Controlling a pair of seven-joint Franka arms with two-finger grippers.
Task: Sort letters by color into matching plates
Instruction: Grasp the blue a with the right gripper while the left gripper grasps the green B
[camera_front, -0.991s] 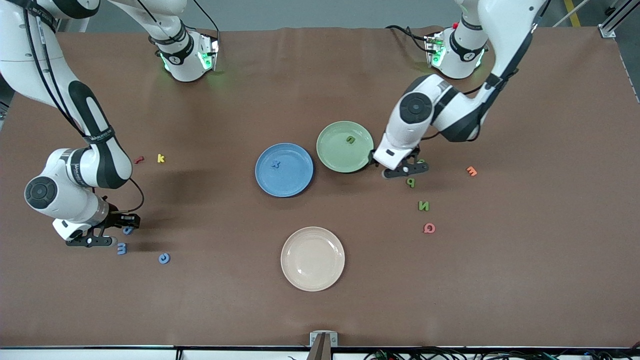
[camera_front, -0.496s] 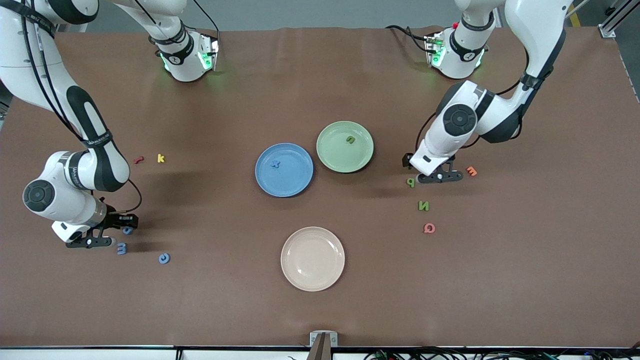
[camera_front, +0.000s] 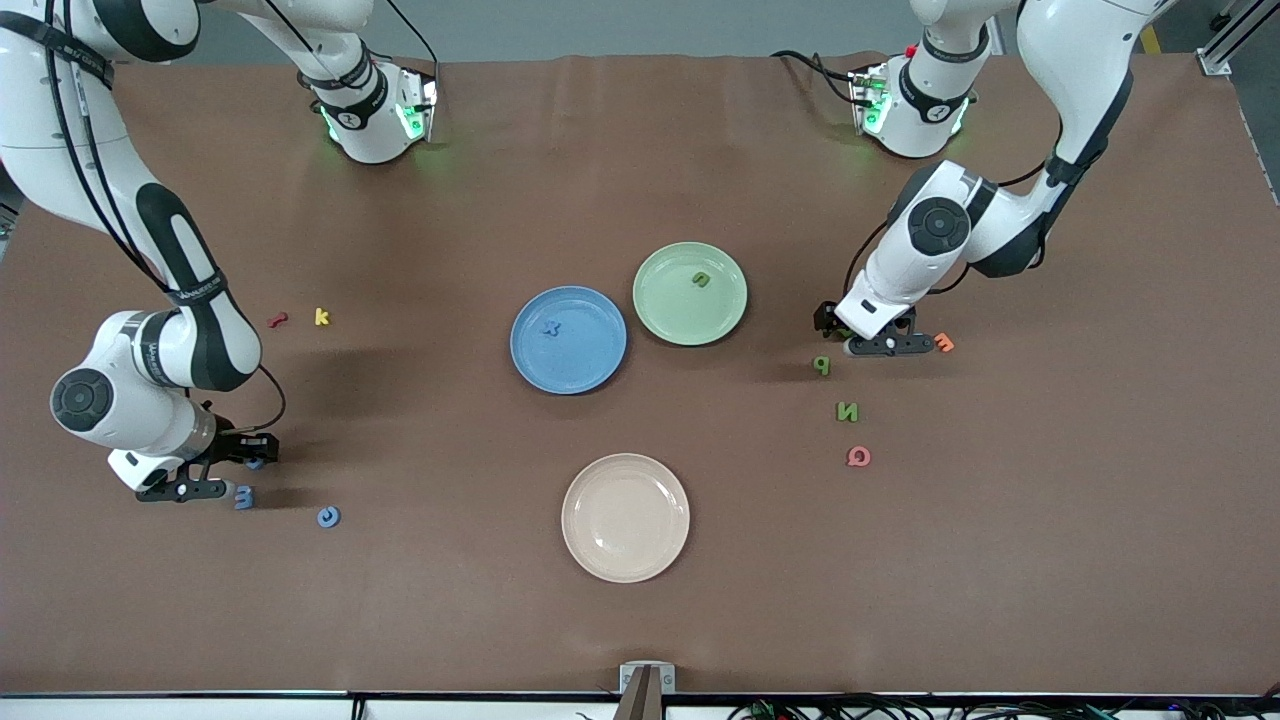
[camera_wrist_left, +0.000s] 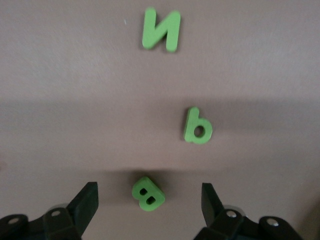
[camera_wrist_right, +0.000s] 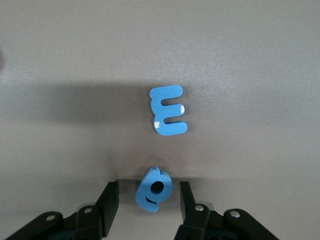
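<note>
1. Front view: the table (camera_front: 640, 150) carries a blue plate (camera_front: 568, 340) and a pale green plate (camera_front: 690, 293) side by side near its middle, the blue one holding a blue letter (camera_front: 551, 327) and the green one a green letter (camera_front: 702, 280).
2. Left gripper (camera_wrist_left: 150, 200) sits low over the table toward the left arm's end, fingers spread wide, with a green B (camera_wrist_left: 148, 193) lying between them untouched.
3. A green b-shaped letter (camera_wrist_left: 197, 126) and a green N (camera_wrist_left: 161, 29) lie nearer the front camera, apart from each other.
4. Right gripper (camera_wrist_right: 149, 200) is down near the table edge at the right arm's end, fingers partly closed around a blue e-shaped letter (camera_wrist_right: 153, 188); the letter lies flat on the table, and contact with the fingers cannot be told.
5. A blue E (camera_wrist_right: 168, 110) lies flat just beside it, and a blue C (camera_front: 328, 516) farther along toward the middle.
</note>
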